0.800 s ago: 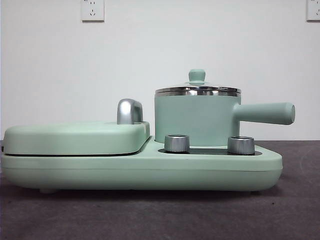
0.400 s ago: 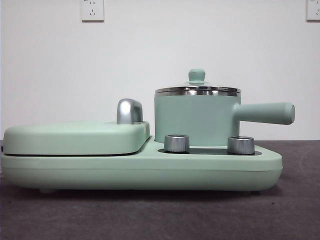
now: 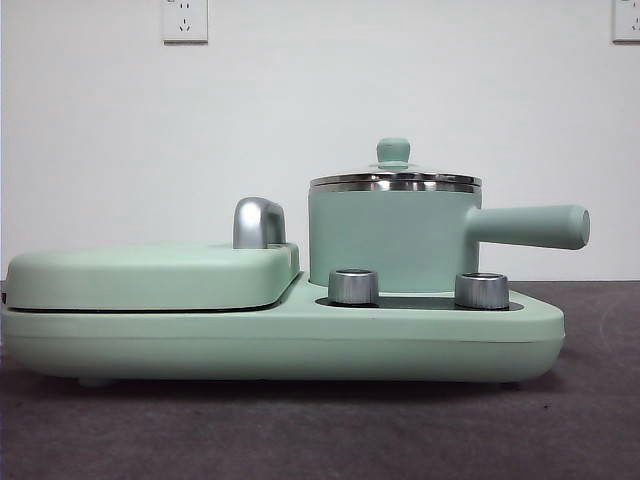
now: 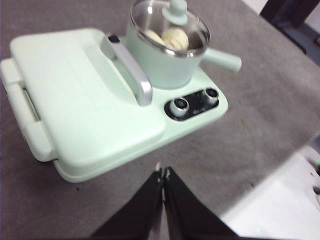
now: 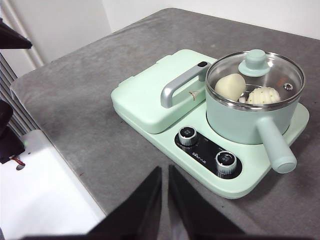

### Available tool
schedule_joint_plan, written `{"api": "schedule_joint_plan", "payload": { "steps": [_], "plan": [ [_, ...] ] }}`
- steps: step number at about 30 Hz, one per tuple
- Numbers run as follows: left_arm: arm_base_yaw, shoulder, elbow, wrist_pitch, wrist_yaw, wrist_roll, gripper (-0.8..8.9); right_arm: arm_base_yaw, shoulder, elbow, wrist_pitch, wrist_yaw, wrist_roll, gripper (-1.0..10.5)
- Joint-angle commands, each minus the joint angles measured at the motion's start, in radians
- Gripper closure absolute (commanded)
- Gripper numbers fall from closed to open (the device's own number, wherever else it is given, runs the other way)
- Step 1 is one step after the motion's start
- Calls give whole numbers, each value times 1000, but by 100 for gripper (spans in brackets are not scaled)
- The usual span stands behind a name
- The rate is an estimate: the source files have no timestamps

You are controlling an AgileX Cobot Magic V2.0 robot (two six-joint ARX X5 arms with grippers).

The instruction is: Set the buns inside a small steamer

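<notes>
The small steamer stands on the right side of a mint-green cooker base, its glass lid on. Through the lid the right wrist view shows both buns inside: a smooth cream one and a pleated one. In the left wrist view the steamer also shows the buns under the glass. My left gripper is shut and empty, well back from the cooker over the grey table. My right gripper is shut and empty too, likewise held away.
A flat green hinged grill plate with a steel handle fills the cooker's left half. Two steel knobs sit in front of the pot. The pot's long handle sticks out to the right. A white surface borders the table.
</notes>
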Motion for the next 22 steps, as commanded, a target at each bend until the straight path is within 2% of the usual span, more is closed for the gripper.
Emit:
{"api": "schedule_joint_plan", "payload": {
  "steps": [1,7,12,16,22],
  "plan": [
    [47,-10,-42,53,-2,-2,807,5,-1,9,11,-2,-9,926],
    [285,-103,-267,292,-2,10,807,5,-1,9,11,-2,-9,926],
    [474,-225,-513,541,-3,138,807,5,-1,9,11,-2,-9,926],
    [563,-308,-700,731,-2,185,807,5,-1,9,11,-2,-9,926],
    [638,-401,-834,767,-3,172,807,5,-1,9,11,-2,-9,926]
  ]
}}
